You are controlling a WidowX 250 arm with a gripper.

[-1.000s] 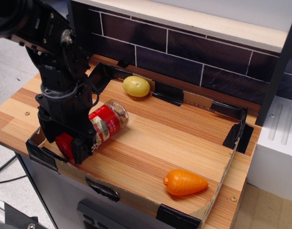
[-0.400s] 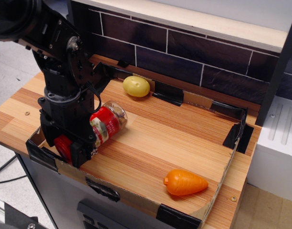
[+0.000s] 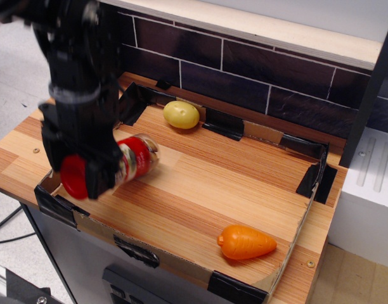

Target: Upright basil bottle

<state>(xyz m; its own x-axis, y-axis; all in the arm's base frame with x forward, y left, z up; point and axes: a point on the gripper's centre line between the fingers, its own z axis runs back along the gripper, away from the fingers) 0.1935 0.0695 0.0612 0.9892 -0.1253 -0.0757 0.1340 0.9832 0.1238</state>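
The basil bottle [image 3: 132, 160] is a clear jar with a red cap [image 3: 74, 177] and a red-and-white label. It lies tilted at the left of the wooden tray, cap end raised off the board and facing the camera, base end pointing back right. My black gripper [image 3: 87, 174] is shut on the bottle near its cap end, fingers on either side of it. The arm rises above it at the upper left and hides part of the bottle.
A yellow lemon-like toy [image 3: 181, 114] lies at the back of the tray. An orange carrot toy [image 3: 246, 242] lies at the front right. Low cardboard walls [image 3: 308, 196] with black tape edge the board. A dark tiled wall stands behind.
The gripper has risen and turned with the bottle. The cap end lifted off the board and now faces the camera; the bottle's base has drawn slightly left.
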